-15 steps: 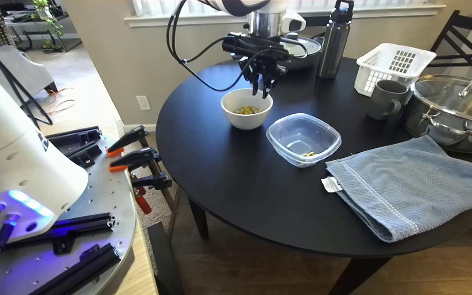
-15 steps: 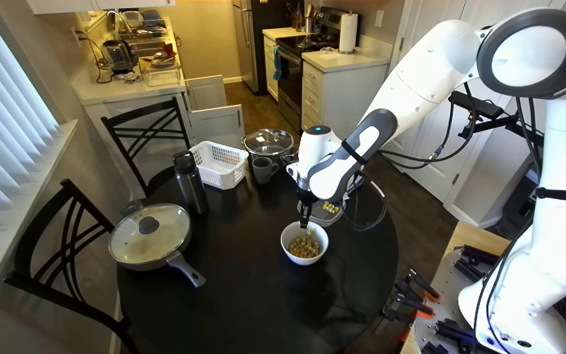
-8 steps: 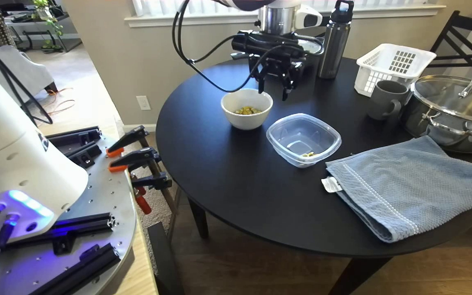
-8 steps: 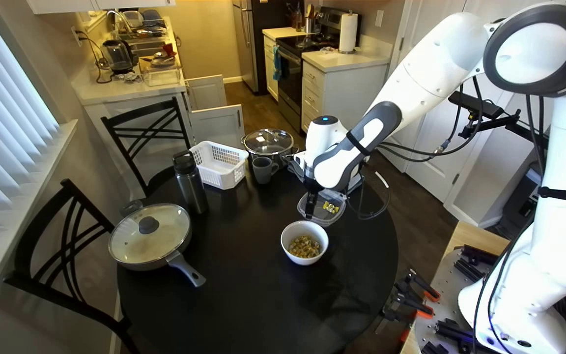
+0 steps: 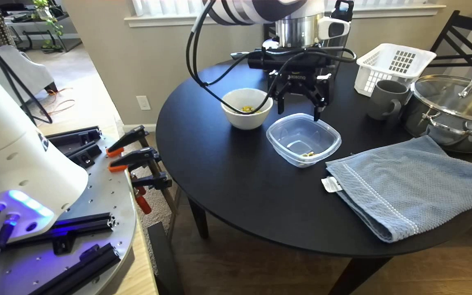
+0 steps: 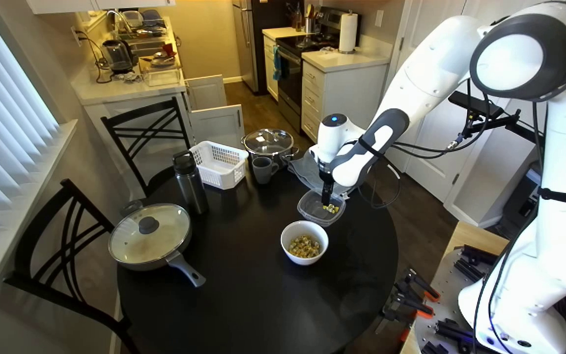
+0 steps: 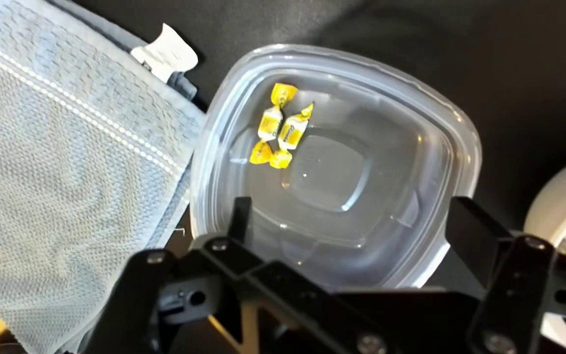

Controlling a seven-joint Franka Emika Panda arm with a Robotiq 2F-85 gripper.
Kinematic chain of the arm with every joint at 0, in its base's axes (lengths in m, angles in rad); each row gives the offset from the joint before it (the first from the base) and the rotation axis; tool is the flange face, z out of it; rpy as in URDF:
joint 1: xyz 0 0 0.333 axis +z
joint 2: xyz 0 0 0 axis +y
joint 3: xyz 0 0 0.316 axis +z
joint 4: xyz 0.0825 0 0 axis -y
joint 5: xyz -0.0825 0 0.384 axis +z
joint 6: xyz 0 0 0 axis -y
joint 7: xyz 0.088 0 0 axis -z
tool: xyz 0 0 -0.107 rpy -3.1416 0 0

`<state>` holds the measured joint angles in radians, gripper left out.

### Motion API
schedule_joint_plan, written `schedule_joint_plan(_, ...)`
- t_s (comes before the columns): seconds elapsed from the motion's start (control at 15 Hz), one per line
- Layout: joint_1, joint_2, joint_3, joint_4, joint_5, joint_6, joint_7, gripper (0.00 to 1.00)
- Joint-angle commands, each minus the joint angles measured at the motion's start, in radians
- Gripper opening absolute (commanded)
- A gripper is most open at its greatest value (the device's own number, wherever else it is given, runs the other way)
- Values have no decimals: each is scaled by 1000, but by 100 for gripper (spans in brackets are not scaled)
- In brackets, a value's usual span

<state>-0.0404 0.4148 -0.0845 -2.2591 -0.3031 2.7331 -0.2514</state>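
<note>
a white bowl [image 5: 246, 122], the end effector [image 5: 298, 111] over a clear tub [image 5: 300, 142], and a blue towel [image 5: 420, 188].
in an exterior view the bowl, holding candy [image 5: 247, 108], is near the left edge of the desk [image 5: 228, 176]; the fingers [image 7: 477, 231] are wide apart; two yellow candies [image 7: 293, 132] lie in the tub, nearer the middle; the towel is just beside it, by the front right edge.

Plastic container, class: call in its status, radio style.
End effector open, over container. Two wrapped candies inside, ungripped. Blue towel close beside the rim.
</note>
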Motion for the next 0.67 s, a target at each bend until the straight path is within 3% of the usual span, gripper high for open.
schedule_joint_plan(0.0, 5, 63, -7, 3, -20, 51, 12, 100)
schedule_joint_plan(0.6, -40, 208, 10, 57, 18, 62, -12, 100)
